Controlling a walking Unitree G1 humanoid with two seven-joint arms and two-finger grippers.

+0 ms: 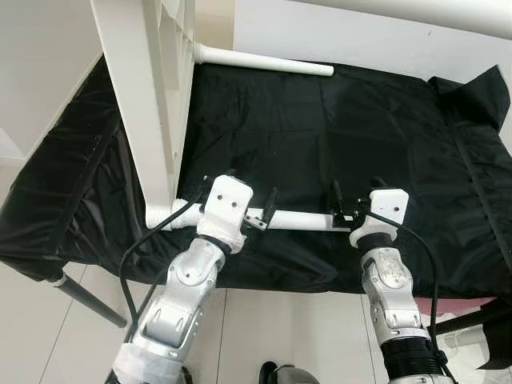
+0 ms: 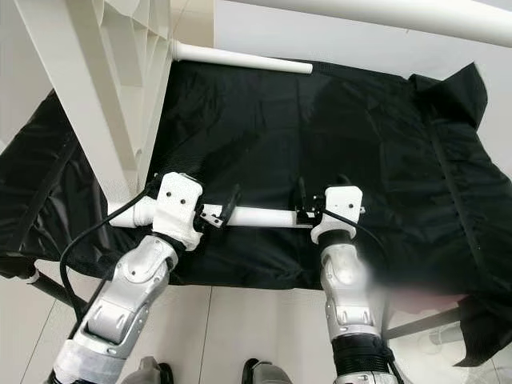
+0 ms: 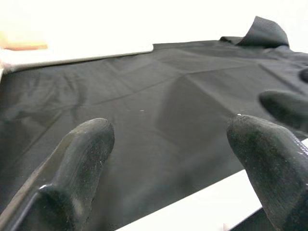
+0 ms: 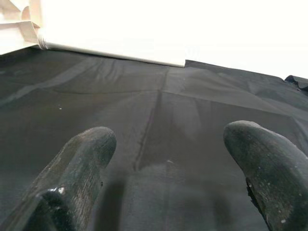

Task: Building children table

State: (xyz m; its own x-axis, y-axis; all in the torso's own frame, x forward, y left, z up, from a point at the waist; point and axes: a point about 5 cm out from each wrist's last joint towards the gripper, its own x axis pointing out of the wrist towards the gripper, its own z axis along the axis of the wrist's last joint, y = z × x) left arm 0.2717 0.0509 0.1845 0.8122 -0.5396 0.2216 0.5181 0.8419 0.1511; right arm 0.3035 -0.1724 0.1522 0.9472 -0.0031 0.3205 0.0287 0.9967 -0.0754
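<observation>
A white children's table (image 1: 148, 104) stands on its edge at the left of a black cloth. Its near white leg (image 1: 296, 219) lies level along the front, between my two wrists. A far leg (image 1: 264, 62) sticks out at the back, and another white leg (image 1: 400, 10) crosses the top of the view. My left gripper (image 3: 171, 134) is open over the near leg, whose white surface (image 3: 192, 211) shows low between the fingers. My right gripper (image 1: 356, 192) is open at the leg's free end, its fingers (image 4: 91, 144) above the cloth.
The black cloth (image 1: 336, 128) covers a raised surface, its front edge under my forearms. A dark metal support (image 1: 88, 300) slants down at the front left over pale floor tiles (image 1: 304, 336). A bunched cloth corner (image 1: 472, 88) rises at the back right.
</observation>
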